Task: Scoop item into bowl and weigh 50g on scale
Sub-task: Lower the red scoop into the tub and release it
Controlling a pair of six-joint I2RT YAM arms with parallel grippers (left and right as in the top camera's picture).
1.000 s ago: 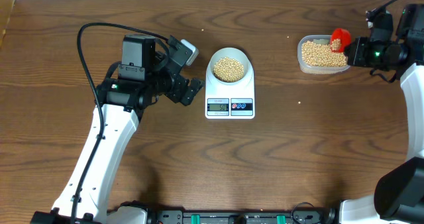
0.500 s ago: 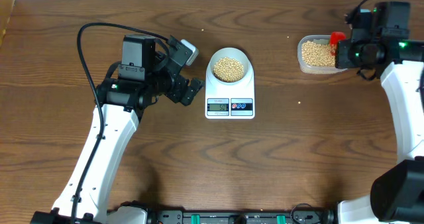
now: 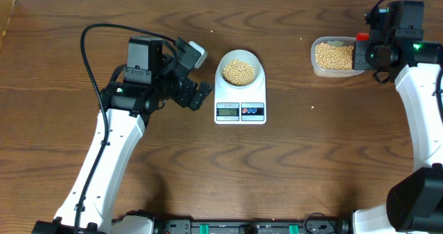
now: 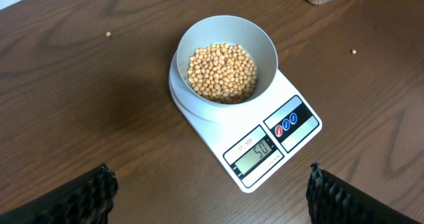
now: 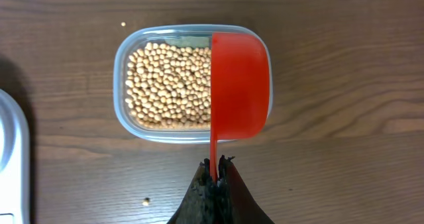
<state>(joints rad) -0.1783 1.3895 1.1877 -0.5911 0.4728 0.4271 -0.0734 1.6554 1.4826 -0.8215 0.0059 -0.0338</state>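
- Loads of beans (image 4: 222, 72) in the bowl (image 4: 266, 46) on the scale (image 4: 299, 97) (reads 50), just ahead of the wide-open left gripper (image 4: 209, 197).
- Right gripper (image 5: 215, 174) pinches the red scoop (image 5: 240, 85) over the tub (image 5: 123, 55).

I see a clear rounded plastic tub (image 5: 120, 85) on the dark brown wooden table (image 5: 331, 171); a red plastic scoop (image 5: 240, 85) is over its right end.
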